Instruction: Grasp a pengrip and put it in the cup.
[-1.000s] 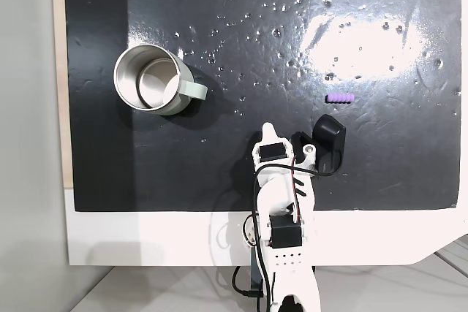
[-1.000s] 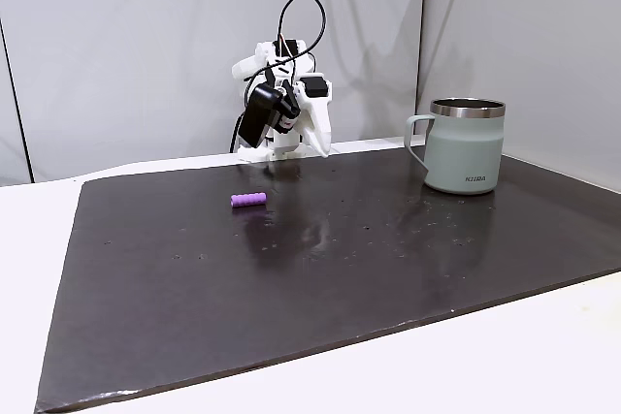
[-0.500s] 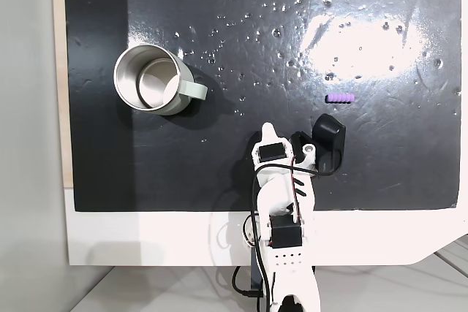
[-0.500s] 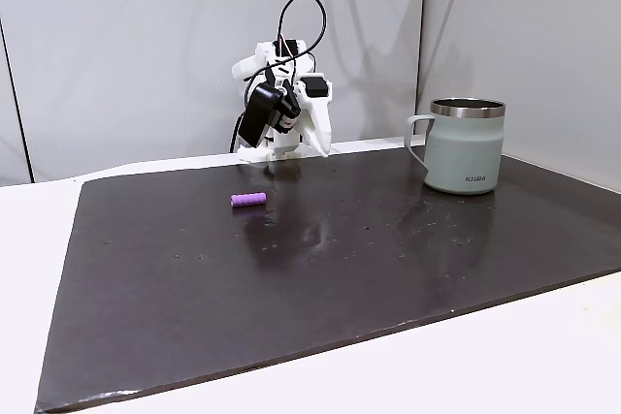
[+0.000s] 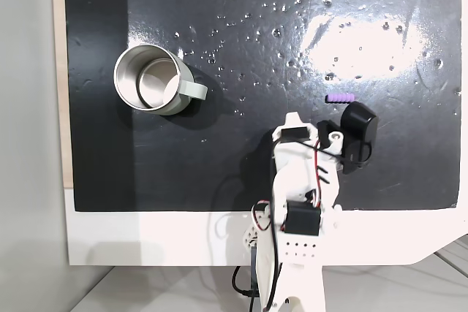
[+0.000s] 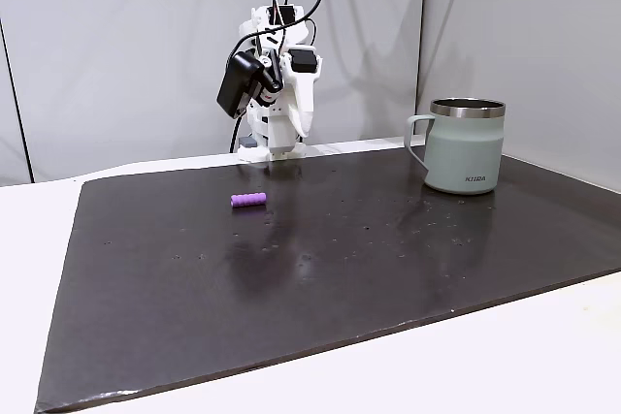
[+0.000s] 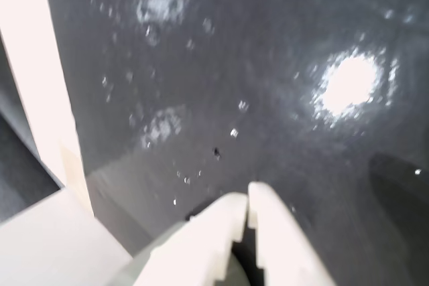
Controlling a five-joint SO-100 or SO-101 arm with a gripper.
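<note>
Grey walls stand behind a white table [image 6: 543, 356] on which a black mat [image 6: 388, 259] lies, its surface speckled with small bright flecks and glare patches in the top-down fixed view. On the mat rests the pengrip [image 5: 339, 98] [image 6: 248, 200], a tiny light-purple ribbed tube lying on its side, bare mat all round it and nothing touching it. In the top-down fixed view it lies right of centre, just above the black camera module [image 5: 357, 135] that rides on the arm's wrist. The cup [image 5: 148, 79] [image 6: 466, 145], a pale grey-green mug with a shiny steel inside, stands upright well apart from the pengrip, at the left of the mat in the top-down fixed view (at the right in the side fixed view, handle turned toward the arm). The white arm [image 6: 277, 94] rises from the mat's edge, with black cables looping over it. The gripper [image 7: 247, 207] shows in the wrist view with its two pale fingertips pressed together, nothing between them, above bare mat. Its tip [image 5: 293, 118] is just beside the camera module and near the pengrip, not touching it.
</note>
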